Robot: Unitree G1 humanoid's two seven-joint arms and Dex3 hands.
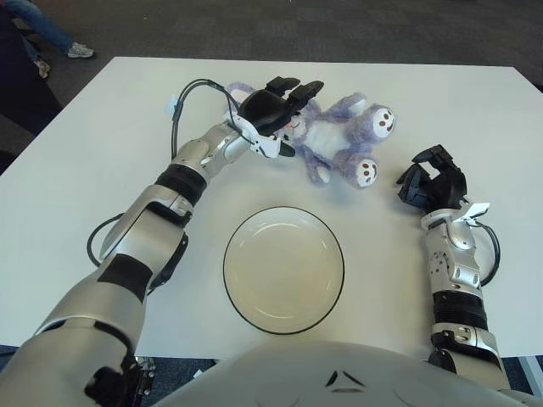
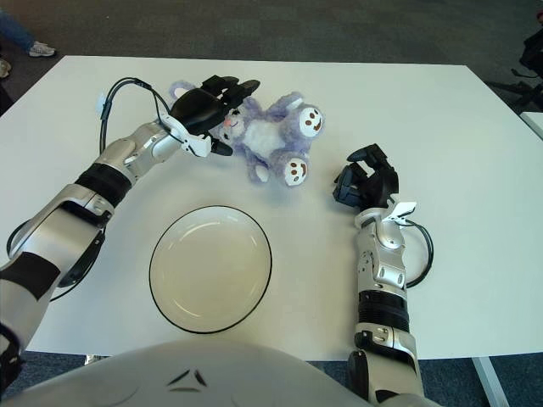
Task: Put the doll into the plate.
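Note:
A purple plush doll (image 1: 339,140) lies on its back on the white table, head to the left, feet toward the right. My left hand (image 1: 291,119) is over the doll's head, fingers spread above it and the thumb below near its cheek, not closed around it. The round plate (image 1: 229,254), pale with a dark rim, sits nearer to me, below the doll, with nothing in it. My right hand (image 1: 433,180) shows to the right of the doll's feet, apart from it, fingers loosely bent and holding nothing.
The white table (image 1: 102,144) reaches to dark carpet at the far edge. A person's leg and shoe (image 1: 76,51) show at the far left corner. A black cable (image 1: 182,97) loops from my left wrist.

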